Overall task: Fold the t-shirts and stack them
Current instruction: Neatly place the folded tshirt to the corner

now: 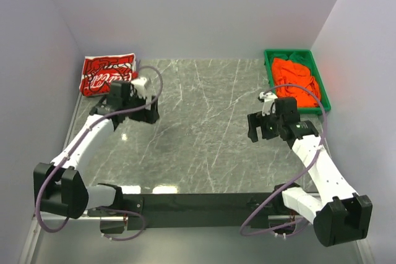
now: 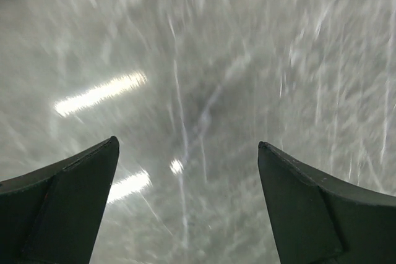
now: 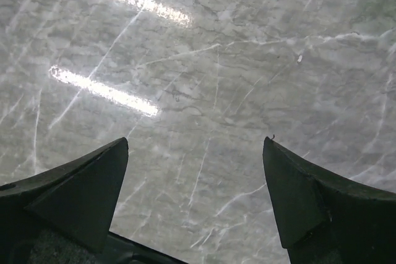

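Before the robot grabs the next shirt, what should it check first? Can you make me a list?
1. Left gripper open with nothing in it: ok.
2. Right gripper open with nothing in it: ok.
3. Red t-shirt folded and lying at the far left corner of the table: ok.
4. Orange t-shirt out on the table, ready to fold: not ok, it lies bunched in the green bin.
5. Other shirts hidden under the orange one: cannot tell.
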You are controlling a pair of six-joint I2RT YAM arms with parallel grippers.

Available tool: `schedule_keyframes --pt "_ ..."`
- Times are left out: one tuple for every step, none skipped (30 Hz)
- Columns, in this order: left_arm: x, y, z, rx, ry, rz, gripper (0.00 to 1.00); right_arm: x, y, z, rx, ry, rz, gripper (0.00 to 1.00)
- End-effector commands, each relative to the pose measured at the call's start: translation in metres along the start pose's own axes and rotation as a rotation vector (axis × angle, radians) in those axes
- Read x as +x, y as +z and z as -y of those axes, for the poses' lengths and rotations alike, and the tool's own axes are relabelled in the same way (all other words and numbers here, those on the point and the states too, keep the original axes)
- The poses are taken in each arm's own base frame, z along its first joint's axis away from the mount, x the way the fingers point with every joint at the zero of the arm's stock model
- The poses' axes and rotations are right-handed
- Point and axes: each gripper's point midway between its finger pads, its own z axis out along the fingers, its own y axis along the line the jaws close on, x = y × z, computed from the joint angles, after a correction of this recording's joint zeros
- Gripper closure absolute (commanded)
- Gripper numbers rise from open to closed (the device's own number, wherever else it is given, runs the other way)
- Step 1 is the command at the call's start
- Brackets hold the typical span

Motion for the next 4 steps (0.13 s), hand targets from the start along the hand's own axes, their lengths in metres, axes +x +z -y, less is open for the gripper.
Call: schedule_keyframes --pt "0.0157 -0.0008 0.0021 -0.027 -0.033 0.018 0.0 -0.0215 -0.0107 -0.0039 -0.042 -0.007 0.107 0.05" --pt "0.0192 -0.0001 0.0014 -0.032 -0.041 0.015 0.01 -0.0219 -0.0097 -0.0005 -0.037 0.0 0.108 0.05" --pt "0.0205 0.0006 0.0012 -0.035 -0.054 0.014 0.01 -0.0215 -0.0093 -0.0026 -0.055 -0.004 0.105 0.04" --pt "0.0179 -0.0004 0.0008 -0.039 -0.057 0.018 0.0 -0.0226 -0.0105 -0.0035 -0.067 -0.005 0.101 0.04"
